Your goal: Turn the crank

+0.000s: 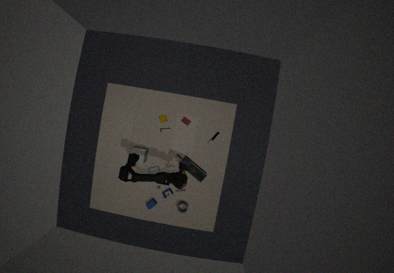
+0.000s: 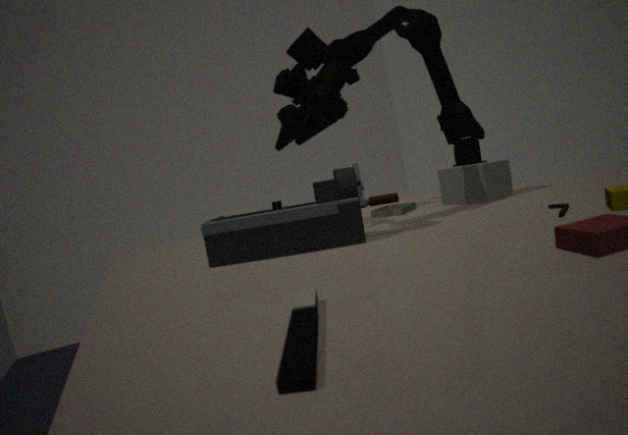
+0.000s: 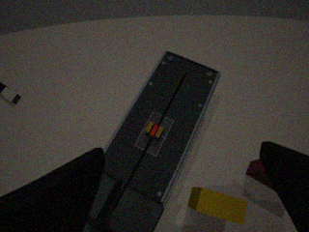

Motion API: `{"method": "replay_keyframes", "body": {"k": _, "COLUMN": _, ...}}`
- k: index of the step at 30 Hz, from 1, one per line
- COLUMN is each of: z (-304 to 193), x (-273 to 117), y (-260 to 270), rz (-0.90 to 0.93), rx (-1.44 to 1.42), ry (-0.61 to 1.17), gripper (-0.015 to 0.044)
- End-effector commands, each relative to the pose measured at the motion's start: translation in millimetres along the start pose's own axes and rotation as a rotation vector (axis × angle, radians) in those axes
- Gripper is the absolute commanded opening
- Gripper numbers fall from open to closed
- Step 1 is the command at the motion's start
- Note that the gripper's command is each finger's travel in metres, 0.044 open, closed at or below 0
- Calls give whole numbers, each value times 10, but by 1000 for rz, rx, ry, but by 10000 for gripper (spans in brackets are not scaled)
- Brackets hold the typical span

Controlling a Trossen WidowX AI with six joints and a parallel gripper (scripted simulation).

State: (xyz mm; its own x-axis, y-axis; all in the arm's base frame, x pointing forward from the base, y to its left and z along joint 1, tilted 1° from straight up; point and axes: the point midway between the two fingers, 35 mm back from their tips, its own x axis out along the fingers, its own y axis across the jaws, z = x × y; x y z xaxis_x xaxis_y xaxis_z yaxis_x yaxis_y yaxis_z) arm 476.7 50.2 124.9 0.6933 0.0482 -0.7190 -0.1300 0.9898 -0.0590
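The dark grey machine [image 1: 199,172] [image 2: 284,244] [image 3: 181,103] lies on the table, its raised housing [image 2: 346,183] [image 3: 132,210] at the crank end. The crank's brown handle [image 1: 179,156] [image 2: 384,198] sticks out from that end; it is outside the wrist view. The red pointer [image 3: 154,130] sits between the two brass marks, left [image 3: 149,127] and right [image 3: 160,132]. It looks about level with them, but is too small to judge exactly. My gripper [image 2: 287,144] [image 3: 182,153] is open and empty, high above the machine and away from the handle.
A yellow block [image 3: 219,205] and a red block [image 3: 257,170] lie beside the machine. Another red block [image 1: 186,121] [image 2: 593,235], a yellow block [image 1: 162,118] [image 2: 616,197], a black-handled tool [image 1: 215,135] [image 2: 299,349], a blue clamp [image 1: 164,194] and a grey ring [image 1: 178,207] lie around.
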Motion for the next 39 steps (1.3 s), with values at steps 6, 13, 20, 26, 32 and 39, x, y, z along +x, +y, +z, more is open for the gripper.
{"method": "replay_keyframes", "body": {"k": 6, "z": -246, "x": 227, "y": 26, "rz": 13, "rx": -15, "ry": 17, "gripper": 440}}
{"method": "replay_keyframes", "body": {"k": 13, "z": -246, "x": 227, "y": 26, "rz": 13, "rx": -15, "ry": 17, "gripper": 440}}
{"method": "replay_keyframes", "body": {"k": 20, "z": -246, "x": 227, "y": 26, "rz": 13, "rx": -15, "ry": 17, "gripper": 440}}
{"method": "replay_keyframes", "body": {"k": 26, "z": 9, "x": -43, "y": -4, "rz": 9, "rx": -12, "ry": 19, "gripper": 440}}
{"method": "replay_keyframes", "body": {"k": 32, "z": 42, "x": -165, "y": 85, "rz": -8, "rx": 21, "ry": 32, "gripper": 440}}
{"method": "replay_keyframes", "body": {"k": 39, "z": -170, "x": -333, "y": 504, "rz": -99, "rx": 165, "ry": 66, "gripper": 440}}
